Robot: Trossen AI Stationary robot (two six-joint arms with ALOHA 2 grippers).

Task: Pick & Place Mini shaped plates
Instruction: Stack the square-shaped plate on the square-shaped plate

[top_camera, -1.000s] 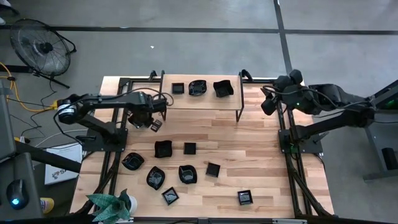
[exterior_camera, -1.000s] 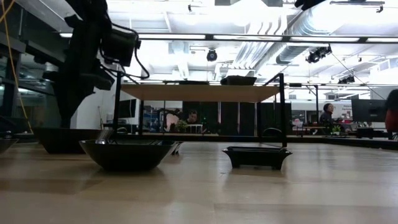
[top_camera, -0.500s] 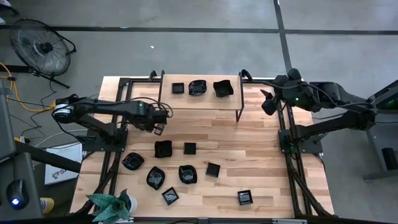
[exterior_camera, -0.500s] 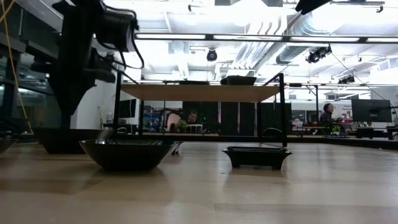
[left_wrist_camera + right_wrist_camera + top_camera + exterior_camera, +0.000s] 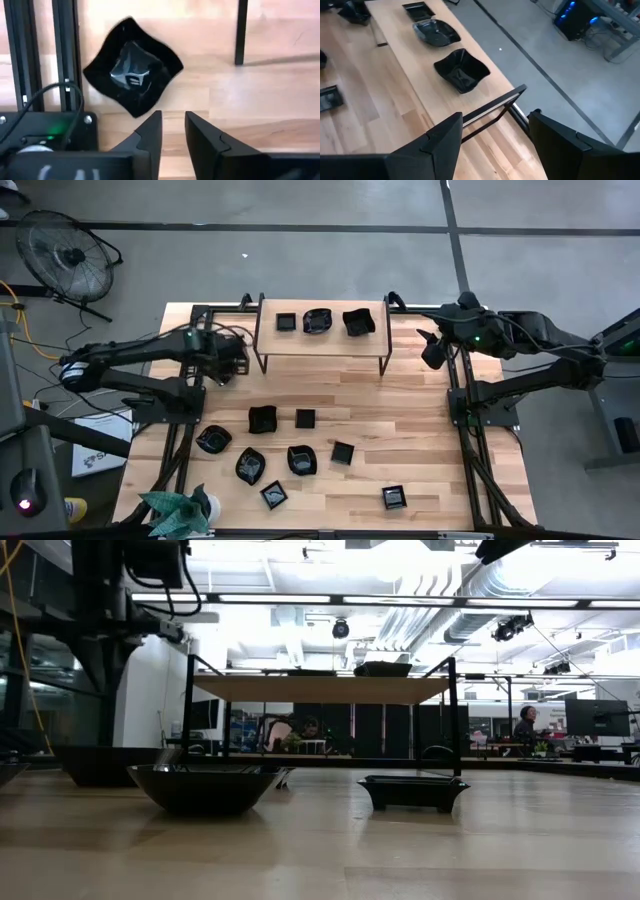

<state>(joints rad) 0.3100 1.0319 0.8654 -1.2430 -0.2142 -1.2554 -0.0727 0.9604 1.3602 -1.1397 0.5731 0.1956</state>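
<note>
High view: my left gripper (image 5: 236,363) hovered beside the left leg of the raised shelf (image 5: 322,340), jaws slightly parted and gripping nothing, a wavy-edged plate (image 5: 132,66) lying on the table (image 5: 420,440) just ahead. Three plates (image 5: 322,321) sat on the shelf; nine more (image 5: 290,455) were scattered below. My right gripper (image 5: 428,345) waited at the shelf's right end, jaws spread, empty.

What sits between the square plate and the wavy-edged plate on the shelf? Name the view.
A roundish plate, in line with the square plate and the wavy-edged plate on the shelf; the high view shows it.
</note>
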